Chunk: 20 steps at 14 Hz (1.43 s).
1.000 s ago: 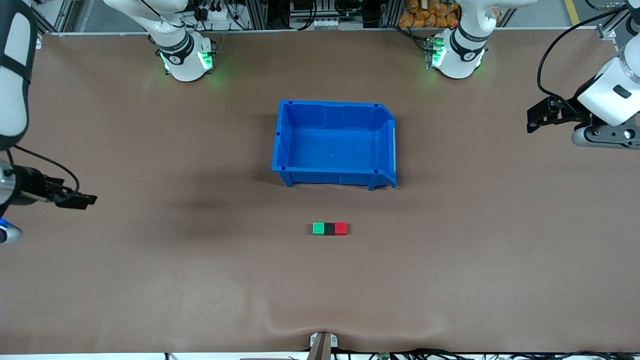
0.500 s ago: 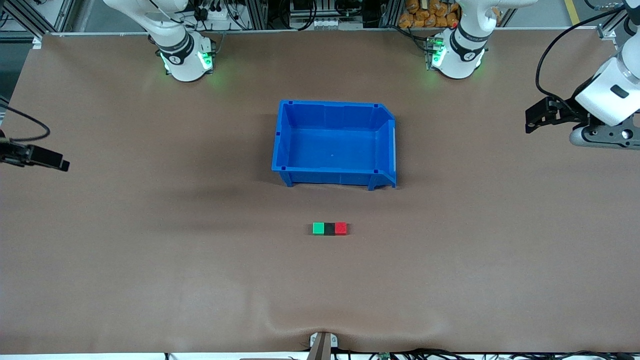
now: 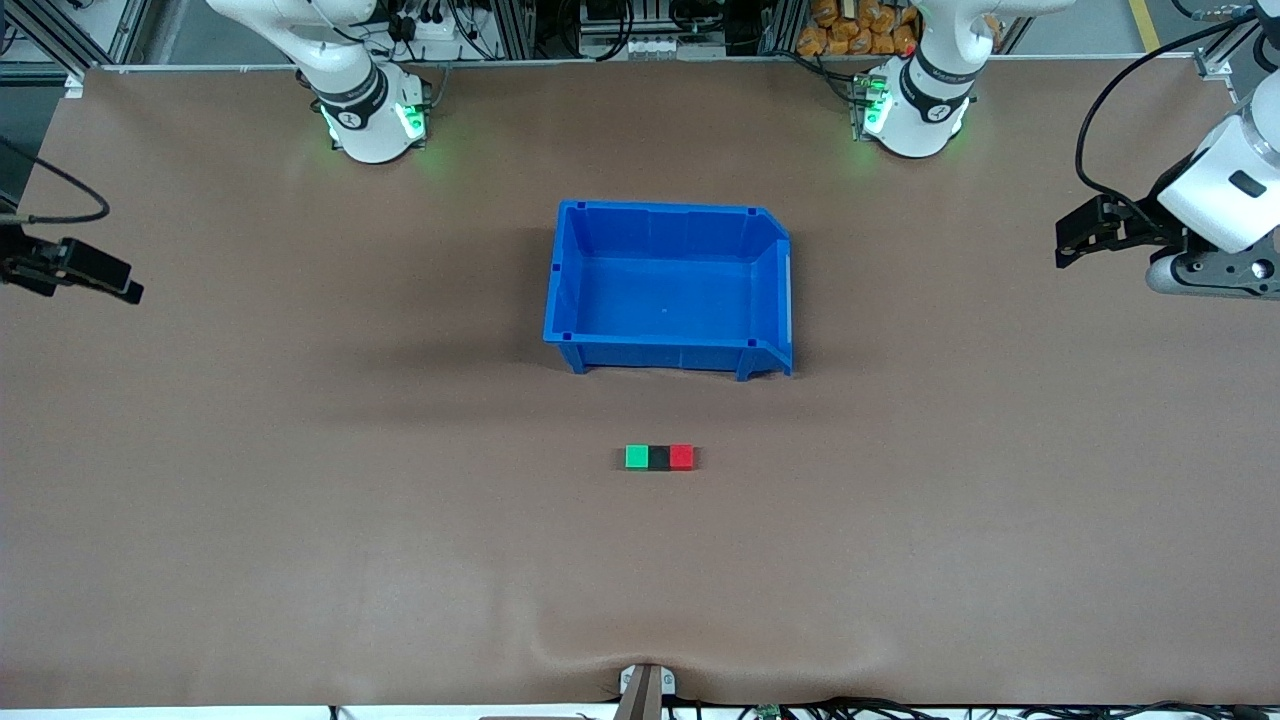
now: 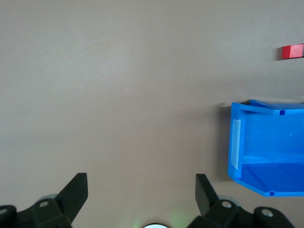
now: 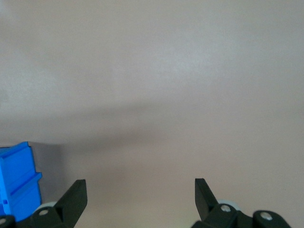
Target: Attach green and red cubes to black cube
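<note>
Cubes are sitting in a touching row near the table's [image 3: 300,560] middle: green cube [image 3: 636,457], black cube [image 3: 659,458], red cube [image 3: 681,457], nearer the front camera than the blue bin [image 3: 668,345]. Left gripper [image 3: 1068,240] is hanging wide open over the left arm's edge. Right gripper [image 3: 120,285] is hanging wide open over the right arm's edge.
</note>
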{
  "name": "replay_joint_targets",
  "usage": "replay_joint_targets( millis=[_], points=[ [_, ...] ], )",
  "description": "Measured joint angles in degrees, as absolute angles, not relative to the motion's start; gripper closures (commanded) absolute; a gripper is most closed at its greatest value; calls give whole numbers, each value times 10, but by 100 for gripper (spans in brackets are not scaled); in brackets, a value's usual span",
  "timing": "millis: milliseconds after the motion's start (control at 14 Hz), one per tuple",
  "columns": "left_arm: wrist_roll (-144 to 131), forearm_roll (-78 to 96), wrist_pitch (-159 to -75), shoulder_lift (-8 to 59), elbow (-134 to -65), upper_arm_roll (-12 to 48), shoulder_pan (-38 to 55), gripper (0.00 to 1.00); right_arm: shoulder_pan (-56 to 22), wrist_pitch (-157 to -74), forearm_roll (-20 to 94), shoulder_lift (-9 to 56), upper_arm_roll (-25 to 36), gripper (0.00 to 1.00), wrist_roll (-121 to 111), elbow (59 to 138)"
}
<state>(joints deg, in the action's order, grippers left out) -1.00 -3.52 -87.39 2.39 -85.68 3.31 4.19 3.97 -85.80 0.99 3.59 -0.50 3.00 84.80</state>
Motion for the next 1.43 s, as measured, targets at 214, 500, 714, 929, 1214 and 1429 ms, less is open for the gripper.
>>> replay_joint_targets(
  millis=[214, 500, 714, 929, 1214, 1429],
  points=[
    [-10, -35, -878, 24, -857, 33, 42, 0, 39, -872, 10, 2, -10, 0, 30, 884],
    [-10, -35, -878, 24, -857, 33, 42, 0, 37, -872, 10, -2, -13, 0, 70, 885],
    [-10, -35, -882, 24, -857, 33, 42, 0, 35, -864, 10, -2, -13, 0, 76, 870],
    [-10, -35, -886, 24, -857, 33, 42, 0, 37, -847, 10, -1, -8, 0, 43, 855],
    [-10, -35, -886, 24, -857, 33, 42, 0, 37, -844, 10, 2, -2, 0, 6, 853],
    [-10, -35, -886, 24, -857, 33, 42, 0, 37, -841, 10, 2, -2, 0, 3, 852]
  ],
)
